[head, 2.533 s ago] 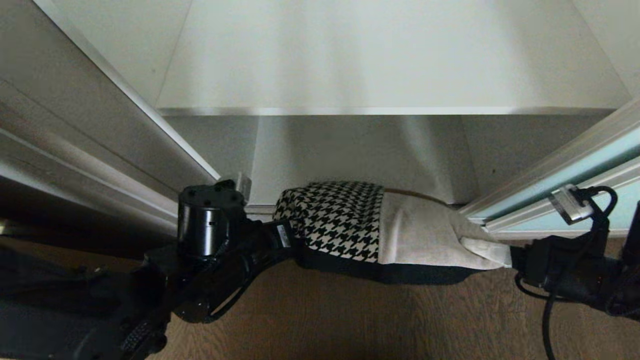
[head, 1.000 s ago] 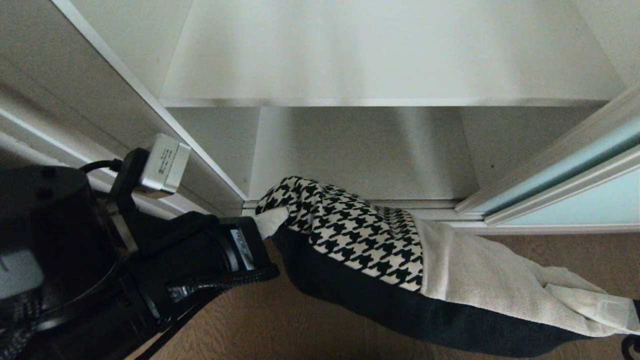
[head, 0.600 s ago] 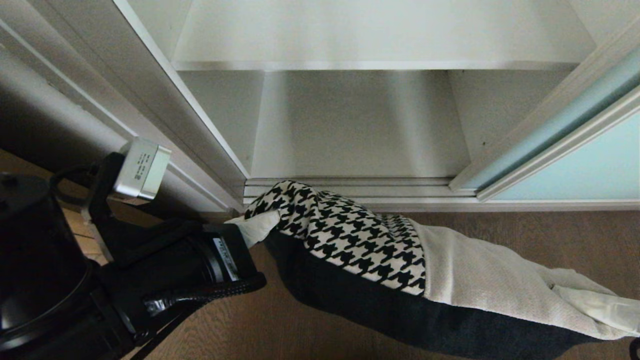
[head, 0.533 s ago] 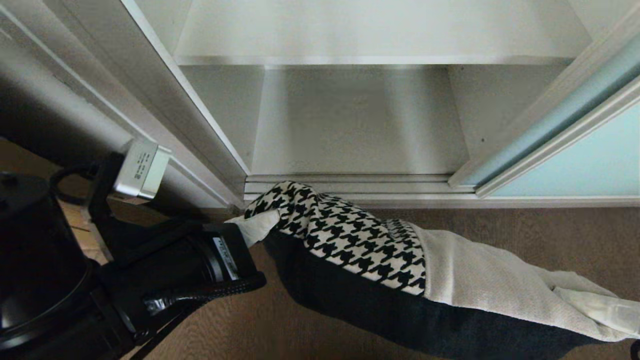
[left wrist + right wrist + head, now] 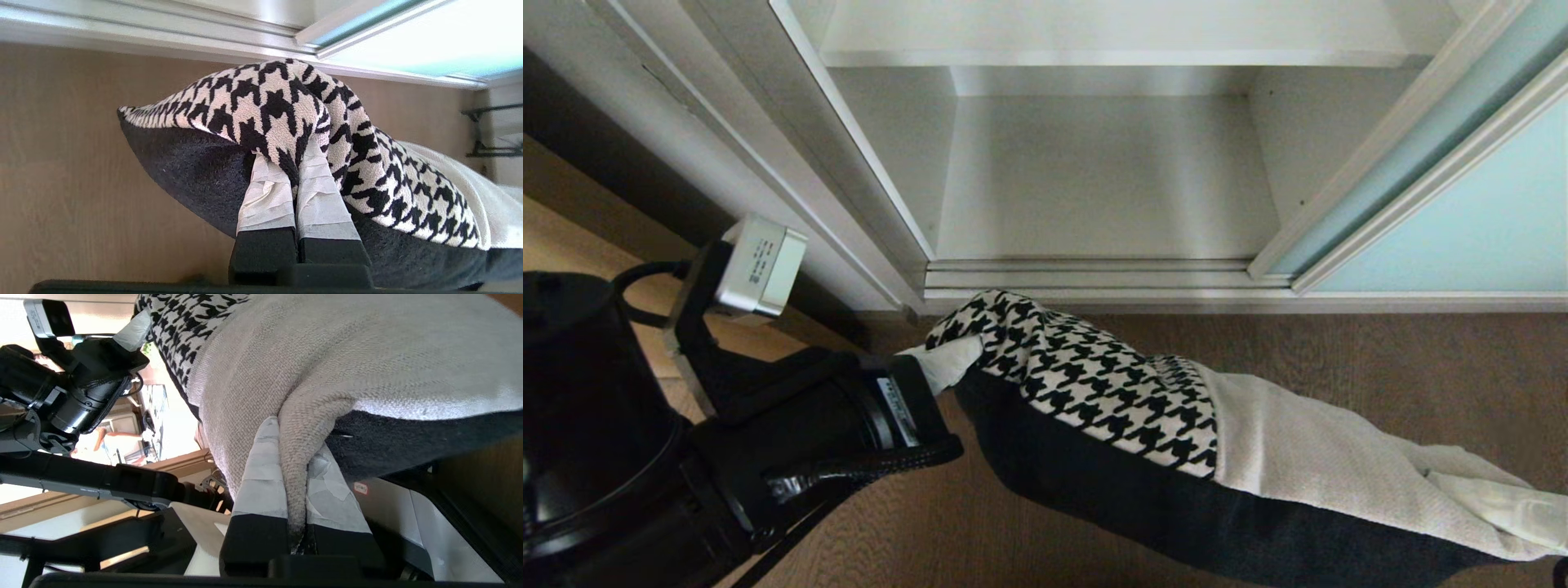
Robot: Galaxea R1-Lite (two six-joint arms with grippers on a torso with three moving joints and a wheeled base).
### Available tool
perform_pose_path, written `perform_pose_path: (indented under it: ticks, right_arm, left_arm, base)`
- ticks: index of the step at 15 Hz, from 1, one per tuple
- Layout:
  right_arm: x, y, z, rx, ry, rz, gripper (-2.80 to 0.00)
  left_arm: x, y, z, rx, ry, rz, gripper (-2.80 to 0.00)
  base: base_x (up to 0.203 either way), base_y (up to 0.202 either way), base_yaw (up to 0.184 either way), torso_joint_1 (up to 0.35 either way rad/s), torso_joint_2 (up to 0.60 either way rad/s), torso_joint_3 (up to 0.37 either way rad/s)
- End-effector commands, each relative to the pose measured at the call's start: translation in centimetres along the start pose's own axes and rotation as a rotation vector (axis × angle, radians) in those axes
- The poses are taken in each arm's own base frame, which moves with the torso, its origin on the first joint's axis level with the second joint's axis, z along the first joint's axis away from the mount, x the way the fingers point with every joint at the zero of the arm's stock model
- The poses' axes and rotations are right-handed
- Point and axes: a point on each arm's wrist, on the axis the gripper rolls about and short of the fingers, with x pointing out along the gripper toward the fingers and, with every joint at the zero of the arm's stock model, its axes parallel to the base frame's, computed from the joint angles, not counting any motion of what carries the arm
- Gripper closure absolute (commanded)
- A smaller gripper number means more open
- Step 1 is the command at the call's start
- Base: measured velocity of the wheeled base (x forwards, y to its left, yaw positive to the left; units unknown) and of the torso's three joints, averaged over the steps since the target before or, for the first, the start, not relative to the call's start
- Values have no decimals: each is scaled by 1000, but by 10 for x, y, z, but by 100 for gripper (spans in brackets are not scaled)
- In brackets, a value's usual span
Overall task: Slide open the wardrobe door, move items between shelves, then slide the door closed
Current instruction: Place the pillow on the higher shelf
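Both grippers are clamped tight on the cushion (image 5: 1111, 392): left gripper (image 5: 292, 171) pinching the houndstooth corner, right gripper (image 5: 292, 486) the cream corner. It's soft and sags between them, so corner holds look right.

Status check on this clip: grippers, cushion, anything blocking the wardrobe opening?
Left gripper shut on houndstooth end of the cushion. Right gripper shut on cream end of the cushion. Cushion held over the floor. Sliding door open, bottom shelf unobstructed.

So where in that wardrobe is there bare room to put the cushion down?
The bottom compartment floor lies bare between the white side walls, behind the door track. The shelf above also looks bare. In front it is crowded: the cushion hangs between the left gripper and right gripper.
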Motion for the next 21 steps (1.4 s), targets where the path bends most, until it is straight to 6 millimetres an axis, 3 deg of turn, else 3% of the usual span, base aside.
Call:
perform_pose_path:
  ticks: [1, 9, 21]
  right_arm:
    - [0, 1, 0, 2, 9, 10, 0]
    - [0, 3, -3, -3, 26, 31, 0]
    - [2, 4, 0, 16, 24, 29, 0]
  left_arm:
    - [0, 1, -2, 6, 6, 4, 0]
    - [-4, -1, 5, 11, -22, -10, 0]
    - [-10, -1, 7, 10, -34, -18, 0]
  base:
    - [0, 0, 0, 0, 0, 0]
    - [0, 0, 0, 1, 1, 14]
    - [0, 0, 0, 2, 1, 194]
